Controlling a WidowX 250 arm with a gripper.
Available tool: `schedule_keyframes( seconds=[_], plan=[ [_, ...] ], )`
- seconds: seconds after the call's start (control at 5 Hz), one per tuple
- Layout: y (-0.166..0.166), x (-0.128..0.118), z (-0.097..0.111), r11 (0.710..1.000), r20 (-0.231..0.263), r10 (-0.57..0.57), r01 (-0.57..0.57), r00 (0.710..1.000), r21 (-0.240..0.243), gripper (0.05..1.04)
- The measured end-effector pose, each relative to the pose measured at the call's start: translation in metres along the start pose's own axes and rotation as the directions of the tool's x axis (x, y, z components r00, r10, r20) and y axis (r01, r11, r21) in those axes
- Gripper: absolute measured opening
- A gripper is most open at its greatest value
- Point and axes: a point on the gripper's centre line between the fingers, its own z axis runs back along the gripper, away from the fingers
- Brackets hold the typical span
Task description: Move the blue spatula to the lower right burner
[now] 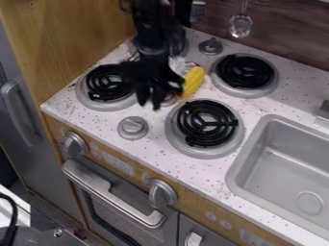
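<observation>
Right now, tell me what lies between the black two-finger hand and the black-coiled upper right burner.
In the camera view, an elongated yellow object lies between the hand and the burner, on the speckled white stove top.

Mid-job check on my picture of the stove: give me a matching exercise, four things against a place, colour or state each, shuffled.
Things
1. Gripper
2. Corn-like toy
3. Lower right burner
4. Hanging utensil

Places, colours, states
A. Black coil with nothing set on it, beside the sink
B. In front of the back wall
C. Over the stovetop, near the lower left burner
D. Yellow

Right pairs: 1-C, 2-D, 3-A, 4-B
</observation>
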Motion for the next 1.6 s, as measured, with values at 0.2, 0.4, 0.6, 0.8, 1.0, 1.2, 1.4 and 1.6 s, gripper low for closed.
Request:
schedule_keyframes(
  seconds=[0.2, 0.4, 0.6, 0.8, 1.0, 1.2, 1.4, 1.6],
  plan=[
    [-0.031, -0.016, -0.009, 0.995, -0.02, -0.096, 0.096, 0.995, -0.01, 0.281],
    [-0.05, -0.024, -0.019, 0.987, -0.039, -0.158, 0.157, 0.987, -0.018, 0.281],
    [-0.07, -0.028, -0.034, 0.975, -0.075, -0.22, 0.22, 0.973, -0.01, 0.281],
    [-0.086, -0.025, -0.04, 0.973, -0.09, -0.232, 0.231, 0.969, -0.022, 0.28],
    [-0.095, -0.019, -0.041, 0.976, -0.085, -0.217, 0.215, 0.972, -0.035, 0.255],
    [-0.093, -0.015, -0.04, 0.987, -0.094, -0.161, 0.158, 0.982, -0.039, 0.25],
    [-0.09, -0.01, -0.035, 0.992, -0.097, -0.128, 0.127, 0.987, -0.014, 0.228],
    [-0.067, 0.008, -0.017, 0.999, -0.049, -0.047, 0.047, 0.998, 0.016, 0.128]
  ],
)
